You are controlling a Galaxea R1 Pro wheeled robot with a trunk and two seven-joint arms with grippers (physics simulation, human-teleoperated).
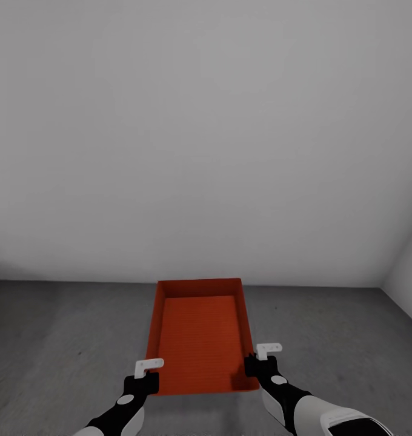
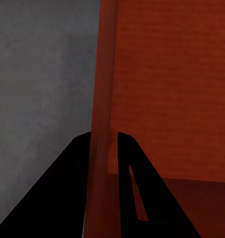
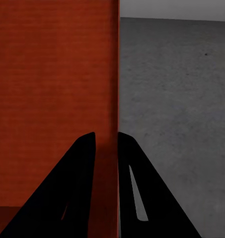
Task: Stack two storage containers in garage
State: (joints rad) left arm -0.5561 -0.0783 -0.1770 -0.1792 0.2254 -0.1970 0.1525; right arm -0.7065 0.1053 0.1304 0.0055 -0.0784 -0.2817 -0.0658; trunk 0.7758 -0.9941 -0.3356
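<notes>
I see the dark grey, mottled concrete floor [image 1: 66,339] running up to a plain white wall [image 1: 206,133]. One red-orange open-top container [image 1: 200,339] appears to sit on it, near the wall.

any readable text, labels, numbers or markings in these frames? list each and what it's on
None. No words, numbers, brand marks or signs are readable in any view.
storage container: plain red-orange walls and base, no label.
left gripper and right gripper: white brackets and black bodies, no print visible.
white wall and grey concrete floor: bare, unmarked.
</notes>
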